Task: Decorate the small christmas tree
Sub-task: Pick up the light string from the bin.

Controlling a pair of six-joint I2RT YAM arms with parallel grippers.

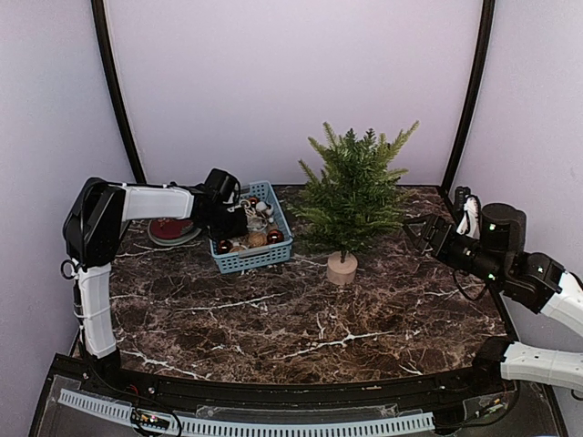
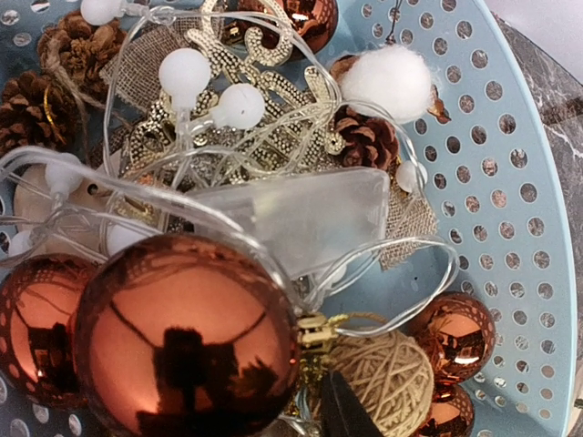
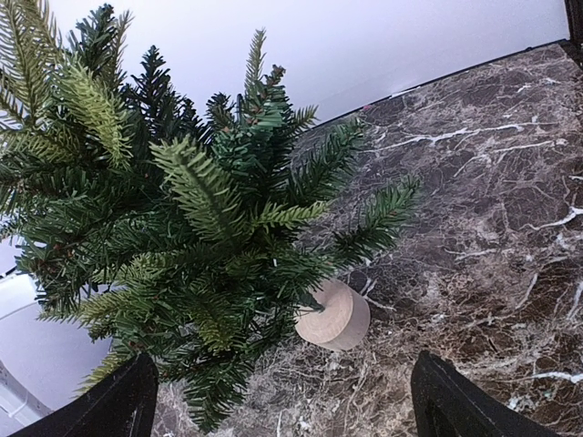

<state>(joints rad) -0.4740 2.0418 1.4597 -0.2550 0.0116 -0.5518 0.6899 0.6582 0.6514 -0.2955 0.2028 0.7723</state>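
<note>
The small christmas tree [image 1: 351, 196] stands upright on its pale wooden base [image 1: 342, 268] at the table's middle back. Left of it is a blue perforated basket [image 1: 278, 256] of ornaments. My left gripper [image 1: 228, 215] reaches down into the basket. In the left wrist view a big copper bauble [image 2: 182, 346] fills the foreground, its gold cap [image 2: 319, 335] beside one dark fingertip [image 2: 351, 410]; the other finger is hidden, so the grip is unclear. My right gripper [image 1: 424, 233] hangs open to the right of the tree, facing the tree [image 3: 182, 228] and its base [image 3: 332, 314], with nothing between its fingers [image 3: 460, 401].
The basket [image 2: 519, 182] also holds pine cones [image 2: 364, 137], a clear string of white bulb lights [image 2: 237, 105], a twine ball [image 2: 387, 378], a white cotton ball [image 2: 387, 82], a gold glitter ornament and smaller copper baubles [image 2: 455, 332]. A red dish [image 1: 171, 230] sits behind the left arm.
</note>
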